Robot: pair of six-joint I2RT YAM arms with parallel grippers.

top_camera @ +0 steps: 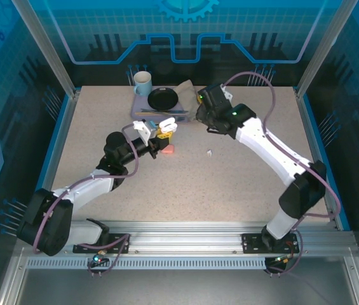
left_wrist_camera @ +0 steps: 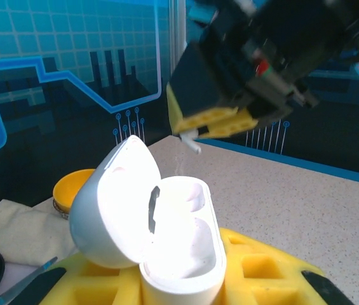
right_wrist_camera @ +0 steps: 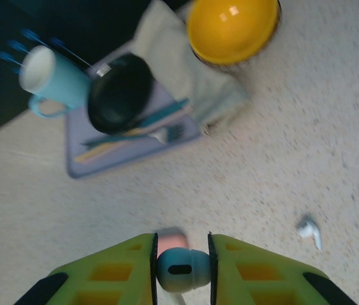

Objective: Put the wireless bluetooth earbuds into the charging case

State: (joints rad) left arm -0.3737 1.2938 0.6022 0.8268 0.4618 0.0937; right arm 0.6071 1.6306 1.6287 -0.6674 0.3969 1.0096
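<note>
White egg-shaped case (left_wrist_camera: 179, 251) gapes; rounded earbud (right_wrist_camera: 182, 270) pinched between yellow pads (right_wrist_camera: 249, 270).

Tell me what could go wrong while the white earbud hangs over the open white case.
The small white stemmed earbud in the right gripper looks tilted, so it may miss a socket of the open white rounded case and drop. Pressing down might also shift that case in the left gripper. A second white earbud lies loose on the table and could get knocked.
</note>
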